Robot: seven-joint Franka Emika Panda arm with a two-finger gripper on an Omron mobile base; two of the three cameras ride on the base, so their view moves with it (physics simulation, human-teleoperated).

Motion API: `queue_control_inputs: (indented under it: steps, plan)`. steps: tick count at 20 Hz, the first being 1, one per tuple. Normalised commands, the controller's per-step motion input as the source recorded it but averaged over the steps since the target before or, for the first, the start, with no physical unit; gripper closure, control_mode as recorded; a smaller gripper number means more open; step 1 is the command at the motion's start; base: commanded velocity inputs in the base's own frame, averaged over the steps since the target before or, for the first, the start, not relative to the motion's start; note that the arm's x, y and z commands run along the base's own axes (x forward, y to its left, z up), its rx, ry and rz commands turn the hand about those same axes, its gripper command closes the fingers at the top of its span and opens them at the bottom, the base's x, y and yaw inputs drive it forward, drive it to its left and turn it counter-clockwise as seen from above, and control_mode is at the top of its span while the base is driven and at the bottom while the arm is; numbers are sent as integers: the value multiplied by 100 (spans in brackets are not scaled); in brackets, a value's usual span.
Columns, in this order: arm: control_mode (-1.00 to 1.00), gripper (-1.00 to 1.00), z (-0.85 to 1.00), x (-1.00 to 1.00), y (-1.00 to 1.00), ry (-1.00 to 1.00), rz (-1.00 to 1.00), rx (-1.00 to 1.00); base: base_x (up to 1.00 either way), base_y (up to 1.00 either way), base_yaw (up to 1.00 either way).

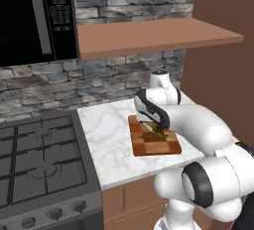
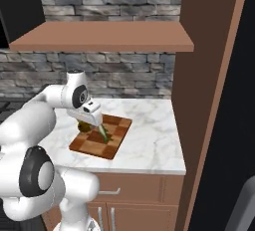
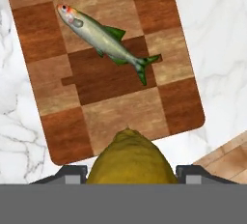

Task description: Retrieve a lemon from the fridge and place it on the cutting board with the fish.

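The robot's fingers [image 3: 130,172] are clamped on the lemon [image 3: 130,158], holding it just above the checkered cutting board [image 3: 46,35] on the marble counter [image 2: 154,140], beside the fish [image 3: 103,39], ready for setting down.

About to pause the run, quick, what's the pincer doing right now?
Pincer: closed on the lemon, held above the cutting board beside the fish.

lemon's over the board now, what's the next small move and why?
Probably lower a little, then open. The gripper holds the lemon above the near end of the cutting board, and the fish lies farther along, so that end looks free.
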Motion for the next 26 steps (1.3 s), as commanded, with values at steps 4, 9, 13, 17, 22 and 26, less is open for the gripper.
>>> queue_control_inputs:
  steps: [4,9,13,17,22,26]
  plan:
    - [-100,100,-51,16,13,-3,-3,1,0,0,0]
    - [-100,100,-45,14,20,-9,-3,0,0,0,0]
    - [-100,100,-40,10,6,-11,-7,0,0,0,0]
    - [-100,100,-56,0,-4,-7,-12,0,0,0,0]
    - [-100,100,-32,7,1,-15,-5,0,0,0,0]
    - [-100,100,-14,19,1,-17,0,0,0,0,0]
